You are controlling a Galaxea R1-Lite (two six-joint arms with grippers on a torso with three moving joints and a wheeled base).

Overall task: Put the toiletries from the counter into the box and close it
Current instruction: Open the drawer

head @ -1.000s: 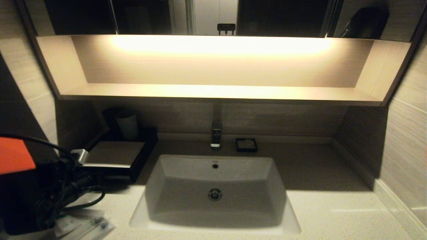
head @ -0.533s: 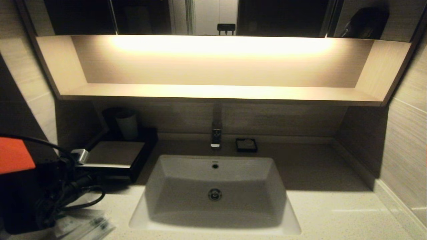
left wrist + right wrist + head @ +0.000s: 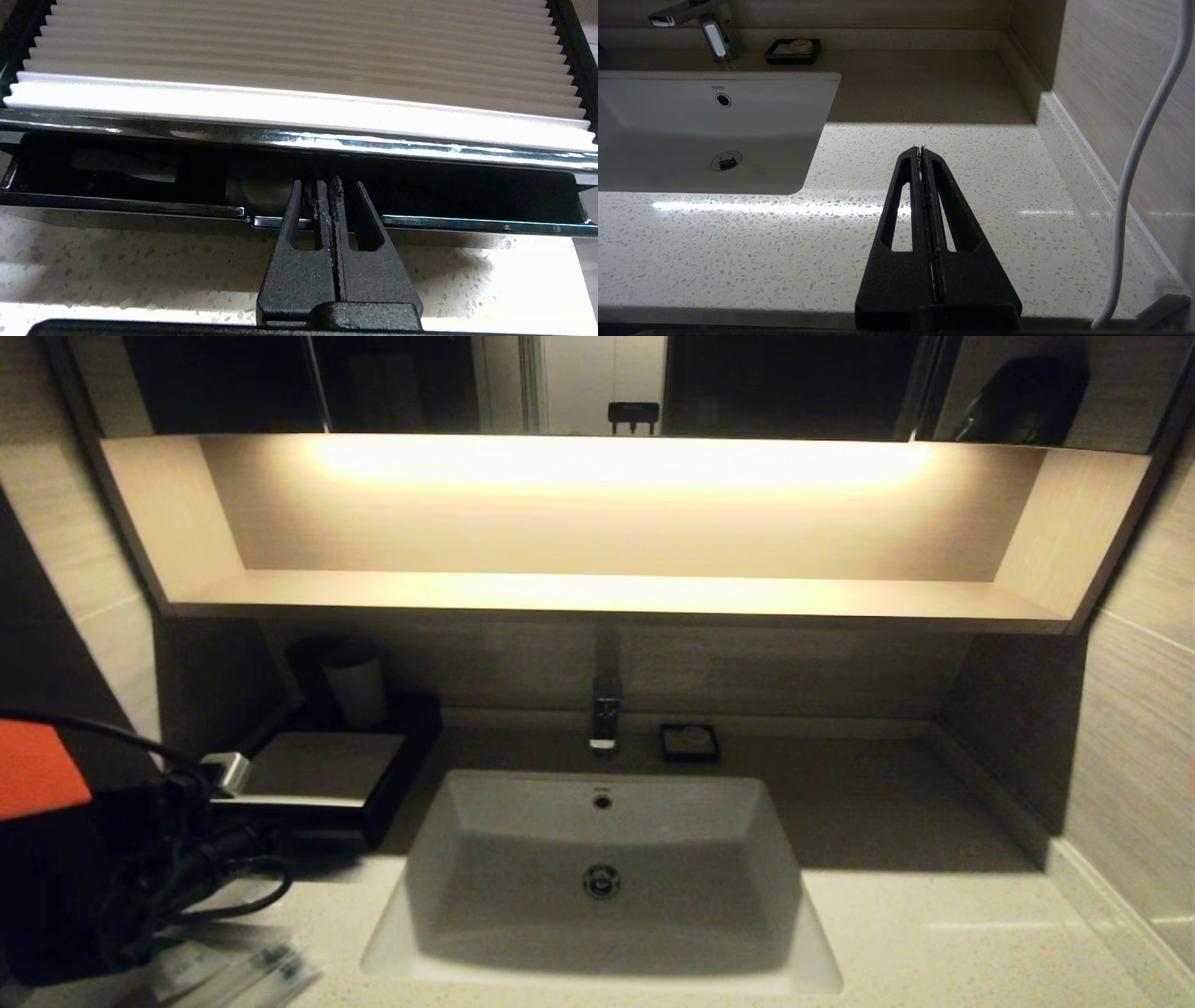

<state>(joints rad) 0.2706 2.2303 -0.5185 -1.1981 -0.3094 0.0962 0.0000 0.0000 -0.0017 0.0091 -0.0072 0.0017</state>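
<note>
The black box (image 3: 322, 775) with its flat beige top stands on the counter (image 3: 934, 933) left of the sink. In the left wrist view its ribbed beige top (image 3: 299, 46) sits above a dark open drawer gap, and a pale packet (image 3: 126, 165) shows dimly inside. My left gripper (image 3: 327, 184) is shut, with nothing visible between the fingers. Its tips reach over the drawer's chrome front rim (image 3: 467, 224) into the gap. Clear-wrapped toiletries (image 3: 238, 975) lie on the counter at the front left, beside my left arm (image 3: 84, 859). My right gripper (image 3: 921, 150) is shut and empty above the counter right of the sink.
The white sink basin (image 3: 602, 868) fills the middle, with a faucet (image 3: 605, 714) behind it. A small black dish (image 3: 689, 742) sits beside the faucet. A pale cup (image 3: 355, 683) stands behind the box. The lit wooden shelf (image 3: 607, 593) hangs above. A wall (image 3: 1130, 756) bounds the right.
My left arm has shifted very slightly at the box front. Nothing else has visibly moved.
</note>
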